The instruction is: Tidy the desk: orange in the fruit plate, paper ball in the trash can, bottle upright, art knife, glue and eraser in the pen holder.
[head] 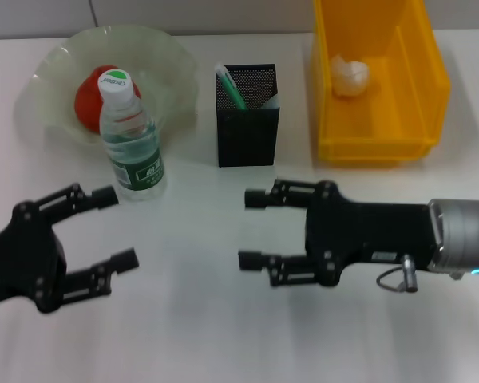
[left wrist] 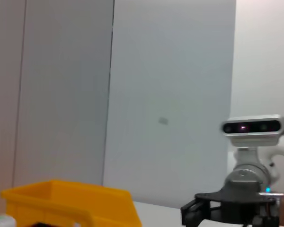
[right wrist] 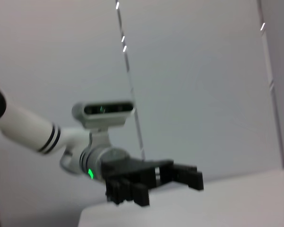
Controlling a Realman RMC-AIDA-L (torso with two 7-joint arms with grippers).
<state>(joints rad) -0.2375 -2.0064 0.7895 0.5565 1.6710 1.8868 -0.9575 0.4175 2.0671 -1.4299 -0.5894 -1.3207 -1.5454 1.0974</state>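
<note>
From the head camera, the white table (head: 223, 335) carried everything along its far side. At about ten o'clock sat the fruit plate (head: 172, 68), with the orange (head: 86, 100) lying inside it. The bottle (head: 130, 136) stood upright just in front of the plate, its white cap overlapping the orange from this angle. At twelve o'clock stood the pen holder (head: 247, 132), with a green-and-white item (head: 230, 86) poking out of its top; what else it held could not be made out. At two o'clock sat the trash can (head: 359, 148), and the paper ball (head: 350, 76) lay on its floor. The left gripper (head: 118, 227) hovered at eight o'clock, fingers spread wide and holding nothing, its tips near the bottle's base. The right gripper (head: 251, 229) reached in from four o'clock, fingers likewise parted and empty, in front of the pen holder. In the left wrist view, a corner of the trash can (left wrist: 71, 201) showed against a pale wall, and the right gripper (left wrist: 196, 213) appeared farther off, below its wrist camera. In the right wrist view, the left gripper (right wrist: 154, 187) hung above the table (right wrist: 217, 203), fingers apart, with nothing between them.
</note>
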